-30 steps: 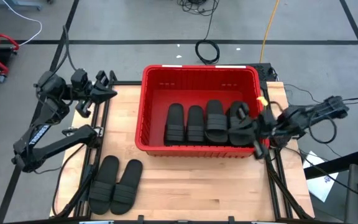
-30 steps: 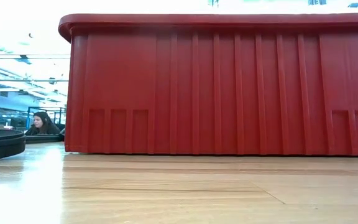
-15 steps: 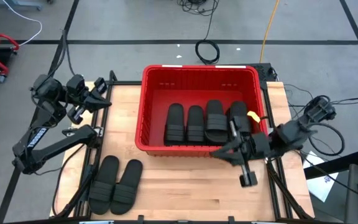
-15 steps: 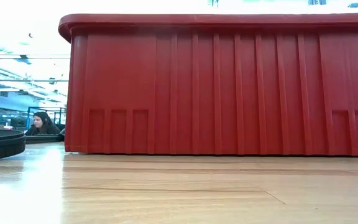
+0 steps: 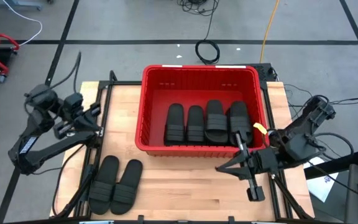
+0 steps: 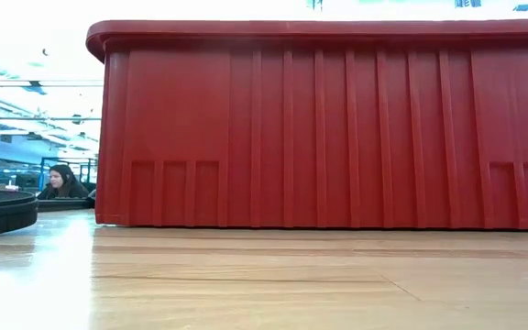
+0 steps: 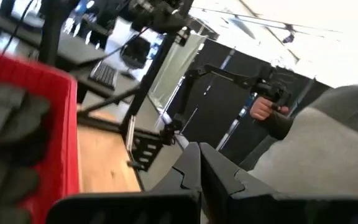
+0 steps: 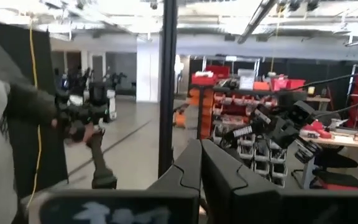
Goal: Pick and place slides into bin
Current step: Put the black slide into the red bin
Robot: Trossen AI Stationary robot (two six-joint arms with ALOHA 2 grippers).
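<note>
Bin (image 5: 201, 78), centre: four slides (image 5: 207, 121) inside. Pair (image 5: 117, 183) at 7 o'clock on tabletop (image 5: 185, 193). Left gripper (image 5: 95, 112), right gripper (image 5: 225, 168): pressed together, empty. I'd spread fingers wide and pinch the strap.

The wooden table (image 5: 185, 186) bears the bin (image 5: 201, 76) and two slides (image 5: 115, 183).
</note>
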